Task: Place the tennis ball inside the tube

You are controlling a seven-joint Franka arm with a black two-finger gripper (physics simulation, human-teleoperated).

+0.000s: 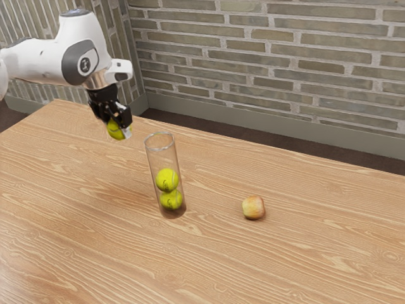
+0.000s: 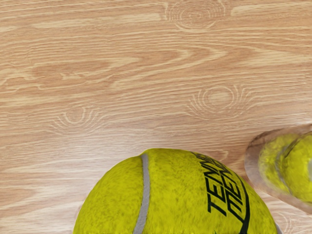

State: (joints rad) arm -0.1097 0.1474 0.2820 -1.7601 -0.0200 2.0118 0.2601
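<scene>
black gripper (image 1: 118,126): clamped on tennis ball (image 1: 114,130), aloft | clear tube (image 1: 162,158): upright, two balls (image 1: 168,180) inside, lying toward the exterior view's right and nearer than the gripper | judged next: center held ball over its open mouth

Clear tube (image 1: 162,159) supported upright by wood-grain table (image 1: 304,266); small item (image 1: 254,207), possibly an apple, seen resting apart.

Tennis ball (image 2: 170,195) large, lettered, above wood table (image 2: 122,63); clear tube (image 2: 253,161) near, balls inside (image 2: 297,163).
</scene>
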